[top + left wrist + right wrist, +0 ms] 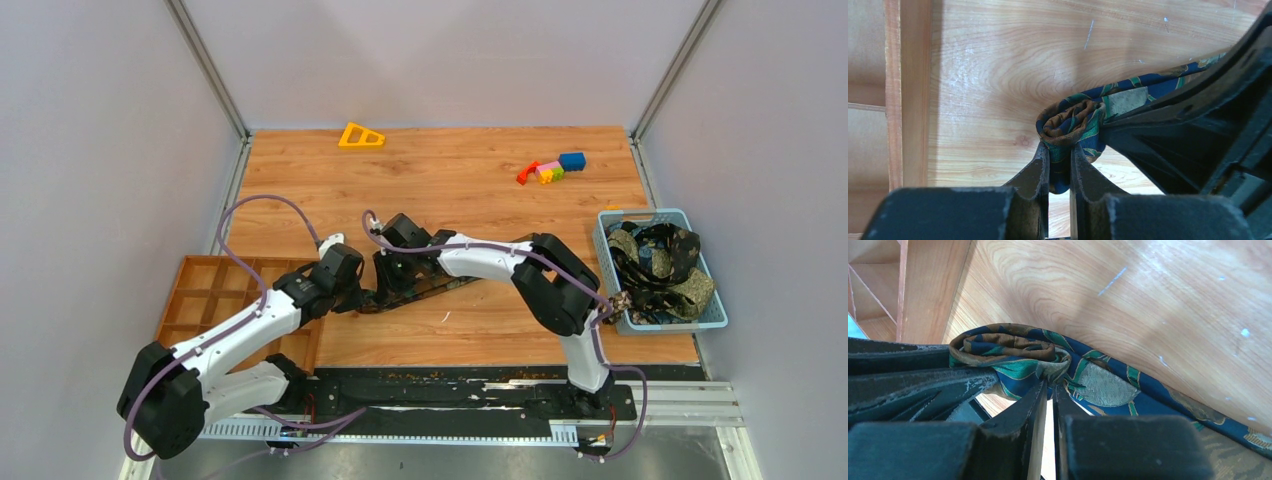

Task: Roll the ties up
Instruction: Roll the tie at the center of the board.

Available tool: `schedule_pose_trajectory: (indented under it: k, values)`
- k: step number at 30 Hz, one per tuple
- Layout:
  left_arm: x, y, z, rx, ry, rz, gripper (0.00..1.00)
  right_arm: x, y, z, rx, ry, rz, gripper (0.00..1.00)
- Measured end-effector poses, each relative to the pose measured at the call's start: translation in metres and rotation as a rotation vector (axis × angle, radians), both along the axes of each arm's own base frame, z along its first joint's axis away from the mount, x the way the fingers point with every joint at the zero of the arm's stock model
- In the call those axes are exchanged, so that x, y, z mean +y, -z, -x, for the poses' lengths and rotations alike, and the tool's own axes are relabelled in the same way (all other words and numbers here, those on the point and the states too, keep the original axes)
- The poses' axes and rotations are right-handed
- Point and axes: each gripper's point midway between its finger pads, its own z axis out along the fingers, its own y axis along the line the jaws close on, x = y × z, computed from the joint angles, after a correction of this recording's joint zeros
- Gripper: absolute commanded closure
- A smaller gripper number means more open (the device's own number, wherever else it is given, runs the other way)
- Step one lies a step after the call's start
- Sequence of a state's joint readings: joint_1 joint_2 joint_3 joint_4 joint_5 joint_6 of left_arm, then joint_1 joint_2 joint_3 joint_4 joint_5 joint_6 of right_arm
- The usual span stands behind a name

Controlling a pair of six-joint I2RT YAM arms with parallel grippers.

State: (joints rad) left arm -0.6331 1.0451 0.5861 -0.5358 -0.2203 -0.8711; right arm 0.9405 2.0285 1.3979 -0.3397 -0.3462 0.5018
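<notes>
Plain pale grey walls [430, 60] enclose a wood-grain surface [450, 180]; metal posts [203, 60] stand in the far corners, evenly lit.

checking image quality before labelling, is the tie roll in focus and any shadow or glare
left wrist: rolled tie sharp, left claw softens toward the lens, broad soft shadow on the table; right wrist: same, roll crisp, right claw base blurred; top external: even light, tie too small to judge
</notes>
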Motion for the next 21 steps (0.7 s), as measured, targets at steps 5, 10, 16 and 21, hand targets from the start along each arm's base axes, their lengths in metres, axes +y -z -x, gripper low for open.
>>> schedule_pose_trajectory:
  k: [5,10,16,21]
  values:
    - [0.001,-0.003,0.001,0.004,0.013,-0.012,0.99,0.01,0.003,0.006,0.008,-0.019,-0.007,0.89]
    - [0.001,-0.008,0.0,0.013,0.029,-0.031,0.99,0.015,0.001,0.009,0.013,-0.029,-0.018,0.89]
    - [0.001,-0.013,-0.001,0.022,0.051,-0.052,0.99,0.021,-0.002,0.011,0.028,-0.036,-0.046,0.89]
    - [0.002,-0.016,-0.002,0.041,0.077,-0.089,0.99,0.028,0.003,0.013,0.056,-0.045,-0.061,0.89]
